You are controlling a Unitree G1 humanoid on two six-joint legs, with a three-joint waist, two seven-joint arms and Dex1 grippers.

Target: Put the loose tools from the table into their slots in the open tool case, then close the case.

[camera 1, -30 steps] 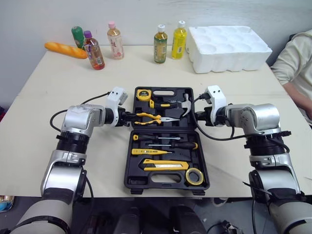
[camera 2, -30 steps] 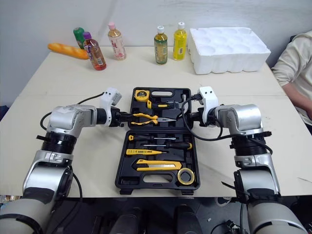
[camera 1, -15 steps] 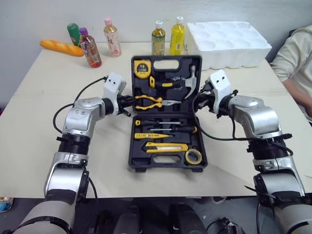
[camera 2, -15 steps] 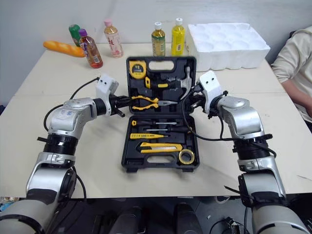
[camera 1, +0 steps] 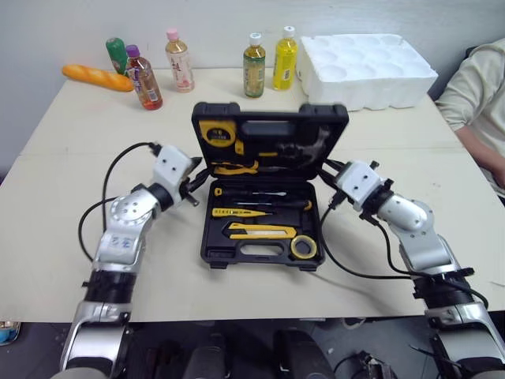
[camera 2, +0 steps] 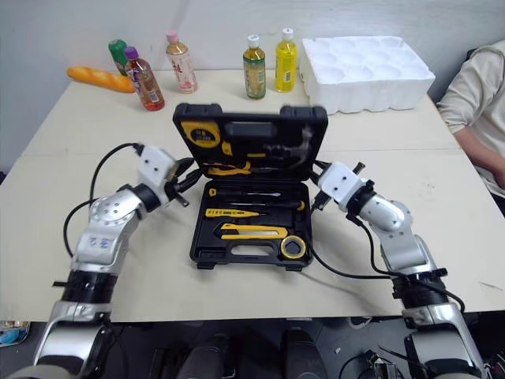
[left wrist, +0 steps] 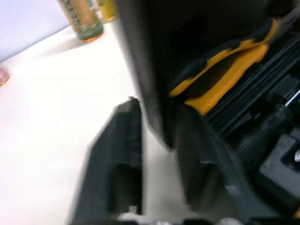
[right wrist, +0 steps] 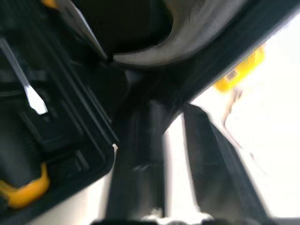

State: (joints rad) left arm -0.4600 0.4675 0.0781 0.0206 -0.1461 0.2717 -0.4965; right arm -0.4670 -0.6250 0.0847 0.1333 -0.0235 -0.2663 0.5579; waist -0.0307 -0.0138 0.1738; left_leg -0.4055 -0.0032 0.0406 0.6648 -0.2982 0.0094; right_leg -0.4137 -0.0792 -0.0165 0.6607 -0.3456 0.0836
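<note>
Fingers [left wrist: 117, 159] of the left gripper [camera 1: 194, 175] straddle the left side wall of the lid [camera 1: 268, 125], one outside and one inside, pinching it. The right gripper [camera 1: 331, 174] clamps the lid's right wall the same way, as its wrist view shows. The tool case [camera 1: 260, 254] sits in the middle of the table [camera 1: 71, 158], base flat, lid raised steeply over it. A second ago the lid lay flat open; half a second ago it was partly lifted; now it stands higher, held at both sides as before. The tape measure [camera 1: 211, 133], pliers [camera 1: 233, 167] and hammer [camera 1: 312, 142] sit in the lid. The screwdrivers [camera 1: 260, 192], utility knife [camera 1: 256, 230] and tape roll [camera 1: 302, 247] lie in the base. Print on the tape measure's face and on the labels of the bottles [camera 1: 253, 65] is too small to read.
</note>
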